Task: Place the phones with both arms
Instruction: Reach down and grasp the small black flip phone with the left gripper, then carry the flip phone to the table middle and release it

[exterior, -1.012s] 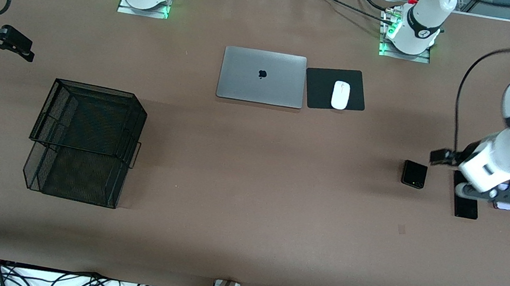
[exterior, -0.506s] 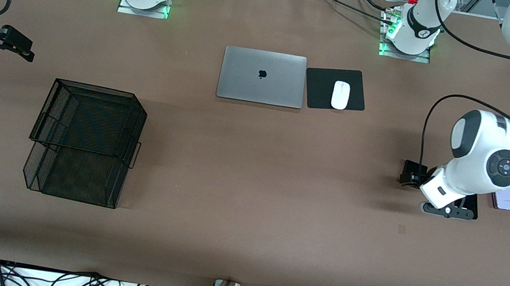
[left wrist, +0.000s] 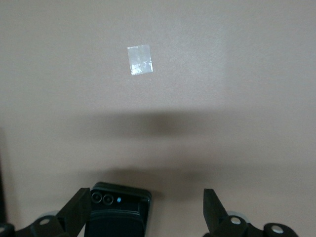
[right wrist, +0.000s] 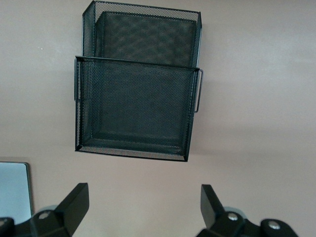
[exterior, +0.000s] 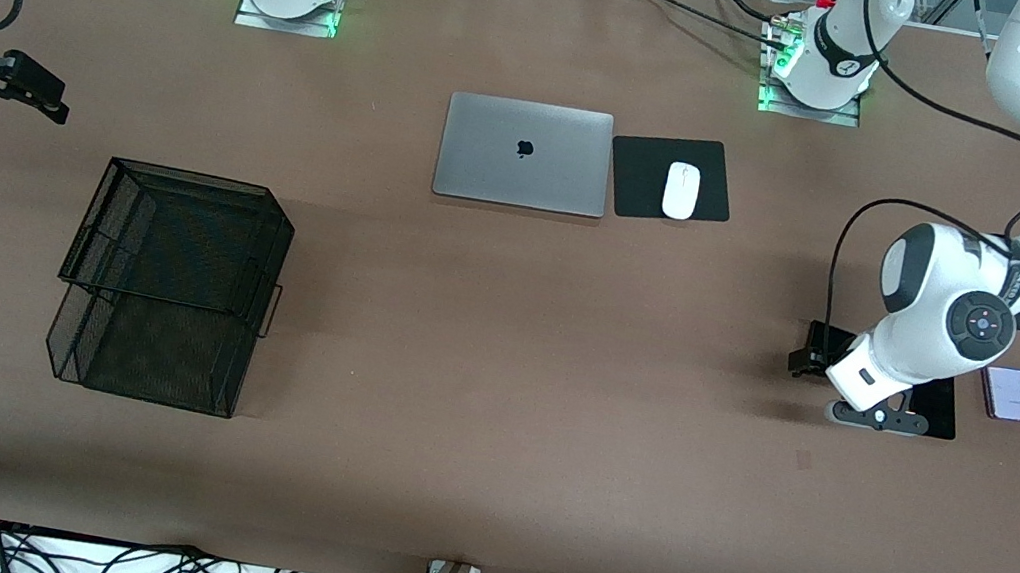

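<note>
The small squarish black phone (exterior: 829, 332) lies on the table, mostly hidden under my left arm. In the left wrist view the phone (left wrist: 118, 212) lies between my open fingers, close to one finger (left wrist: 79, 210). My left gripper (exterior: 823, 359) (left wrist: 145, 212) is open over it. The long black slab (exterior: 938, 409) lies beside it, partly covered by the arm. The pale lavender-white phone (exterior: 1010, 394) lies beside the slab, toward the left arm's end. My right gripper (exterior: 29, 91) (right wrist: 143, 207) is open, empty and waits above the table at the right arm's end.
A black wire mesh tray (exterior: 166, 286) (right wrist: 138, 94) stands toward the right arm's end. A closed silver laptop (exterior: 525, 154) and a white mouse (exterior: 681, 191) on a black pad (exterior: 638, 174) lie near the bases. A small tape patch (exterior: 803, 459) (left wrist: 139, 59) marks the table.
My left arm has swung from over the long slab and lavender phone to over the small black phone, uncovering the lavender phone. The right arm has not moved.
</note>
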